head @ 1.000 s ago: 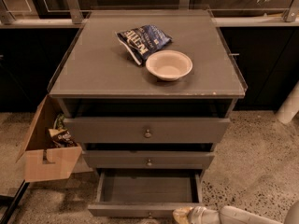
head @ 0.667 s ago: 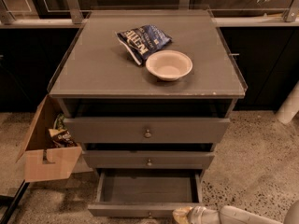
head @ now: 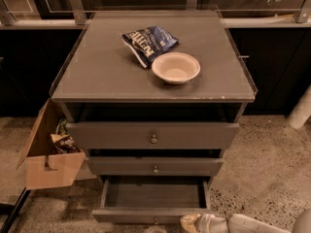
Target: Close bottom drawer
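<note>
The bottom drawer of the grey-brown cabinet is pulled far out, its inside empty. Its slim front runs along the lower edge of the camera view, with the small knob just showing at centre. My gripper is at the bottom edge, right of the knob, against the front's right part. The white arm runs off to the lower right behind it.
The top drawer and middle drawer stand slightly out. A white bowl and a blue snack bag lie on the cabinet top. An open cardboard box with packets stands on the floor at left.
</note>
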Controlling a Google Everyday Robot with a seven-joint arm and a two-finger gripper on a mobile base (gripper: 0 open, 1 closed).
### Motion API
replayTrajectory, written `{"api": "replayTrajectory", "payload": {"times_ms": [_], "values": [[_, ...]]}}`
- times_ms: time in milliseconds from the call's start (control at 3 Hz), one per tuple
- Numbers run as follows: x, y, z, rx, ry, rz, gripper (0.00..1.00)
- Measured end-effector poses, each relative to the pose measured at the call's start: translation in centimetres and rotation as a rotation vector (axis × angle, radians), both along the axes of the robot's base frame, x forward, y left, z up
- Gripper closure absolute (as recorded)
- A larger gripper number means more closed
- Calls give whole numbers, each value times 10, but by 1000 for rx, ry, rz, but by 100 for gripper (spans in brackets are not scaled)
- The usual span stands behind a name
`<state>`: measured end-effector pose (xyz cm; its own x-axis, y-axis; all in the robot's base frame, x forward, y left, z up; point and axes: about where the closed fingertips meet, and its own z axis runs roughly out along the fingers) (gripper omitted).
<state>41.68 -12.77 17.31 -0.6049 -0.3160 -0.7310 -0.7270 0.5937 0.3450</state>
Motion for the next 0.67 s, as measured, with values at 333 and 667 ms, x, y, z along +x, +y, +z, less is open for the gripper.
{"api": "replayTrajectory", "payload": {"times_ms": [333, 667], "values": [[16, -8, -5, -25, -16, -20, 100], [16, -7, -5, -25, -16, -20, 100]]}}
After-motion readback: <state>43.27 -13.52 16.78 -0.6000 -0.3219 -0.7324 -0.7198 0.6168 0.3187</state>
